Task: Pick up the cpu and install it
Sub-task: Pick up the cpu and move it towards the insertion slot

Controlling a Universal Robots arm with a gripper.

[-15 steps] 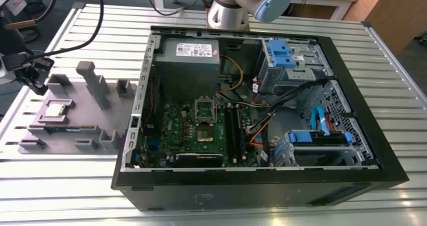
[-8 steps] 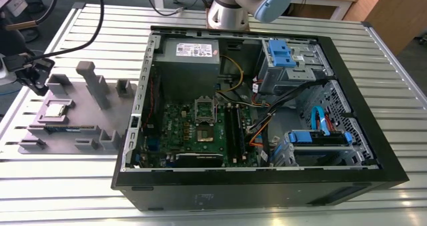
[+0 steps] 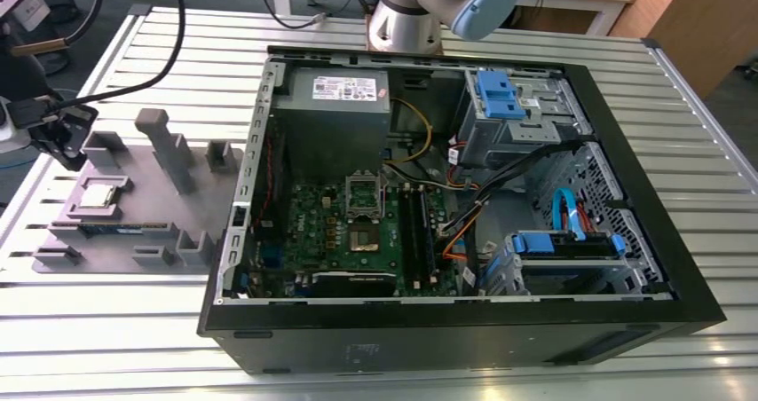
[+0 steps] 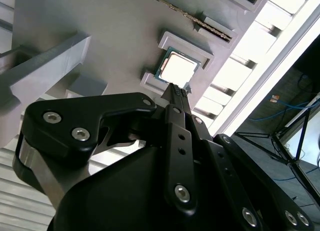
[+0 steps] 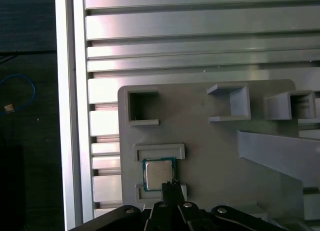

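The cpu (image 3: 98, 194), a small square chip with a silvery top, lies flat in a framed pocket of the grey holder plate (image 3: 177, 210) at the exterior view's left. My gripper (image 3: 67, 153) hangs just above and beside it, apart from it. In both wrist views the dark fingertips are pressed together, shut on nothing, with the gripper (image 4: 178, 91) (image 5: 171, 185) pointing at the edge of the cpu (image 4: 179, 67) (image 5: 159, 173). The motherboard's metal socket frame (image 3: 364, 192) sits inside the open computer case (image 3: 474, 334).
A long thin memory stick (image 3: 119, 228) (image 4: 192, 20) rests in the holder plate near the cpu. Upright grey posts (image 3: 160, 148) rise from the plate. A grey power-supply box (image 3: 337, 90), blue drive brackets (image 3: 503, 95) and cables fill the case. The slatted metal table (image 3: 119, 330) carries everything.
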